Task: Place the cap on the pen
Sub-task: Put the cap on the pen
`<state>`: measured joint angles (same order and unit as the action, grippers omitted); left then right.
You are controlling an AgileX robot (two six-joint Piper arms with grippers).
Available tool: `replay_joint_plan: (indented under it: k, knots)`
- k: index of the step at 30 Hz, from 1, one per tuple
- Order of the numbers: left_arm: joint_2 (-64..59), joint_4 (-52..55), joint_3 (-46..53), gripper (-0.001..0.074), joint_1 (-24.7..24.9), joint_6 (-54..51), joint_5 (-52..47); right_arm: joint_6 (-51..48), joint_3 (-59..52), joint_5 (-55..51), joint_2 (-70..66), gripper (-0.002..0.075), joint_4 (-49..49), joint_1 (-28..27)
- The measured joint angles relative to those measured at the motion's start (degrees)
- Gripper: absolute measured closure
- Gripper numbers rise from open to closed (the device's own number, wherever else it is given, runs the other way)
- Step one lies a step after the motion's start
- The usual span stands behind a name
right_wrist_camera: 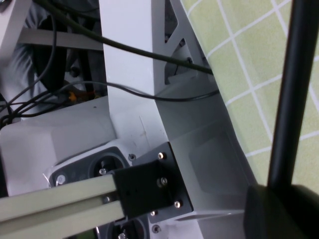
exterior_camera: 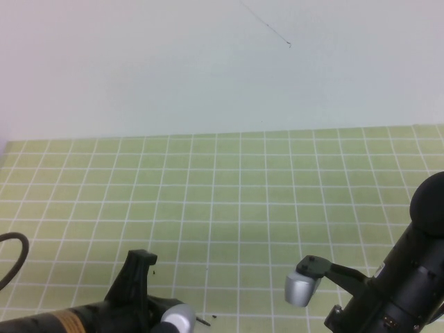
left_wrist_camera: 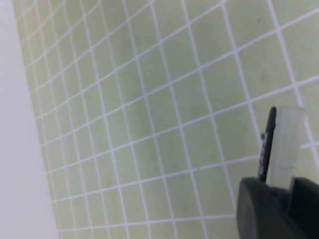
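In the left wrist view my left gripper [left_wrist_camera: 279,188] is shut on a short pen cap [left_wrist_camera: 285,144]. The cap is pale and translucent with a black clip, and it sticks out over the green grid mat. In the high view the left gripper [exterior_camera: 141,259] is low at the front left. In the right wrist view my right gripper [right_wrist_camera: 280,193] is shut on the thin black pen [right_wrist_camera: 294,84], whose shaft runs straight out of the jaws and past the picture's edge. Its tip is out of view. In the high view the right gripper [exterior_camera: 312,265] is at the front right, apart from the left one.
The green grid mat [exterior_camera: 229,201] covers the table up to a white back wall. A small dark speck [exterior_camera: 204,320] lies near the front edge. Past the mat's edge in the right wrist view are the white robot frame [right_wrist_camera: 129,64] and loose cables [right_wrist_camera: 124,47].
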<state>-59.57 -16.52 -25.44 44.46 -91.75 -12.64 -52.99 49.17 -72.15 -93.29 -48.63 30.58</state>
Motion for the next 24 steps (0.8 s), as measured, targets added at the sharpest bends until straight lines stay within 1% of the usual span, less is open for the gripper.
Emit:
replay_joint_plan:
  k: [12, 19, 24]
  knots:
    - [0.0, -3.7, 0.0, 0.0734, 0.0, -0.1, -0.7, 0.0, 0.0, 0.1, 0.0, 0.0729, 0.0, 0.0]
    - [0.0, -5.5, 0.0, 0.0734, 0.1, -2.4, -2.3, -0.5, 0.0, 0.1, 0.0, 0.0729, 0.0, 0.0]
    - [0.0, -5.5, 0.0, 0.0734, 3.5, -2.6, -2.1, -0.5, 0.0, 0.2, 0.0, 0.0729, 0.0, 0.0]
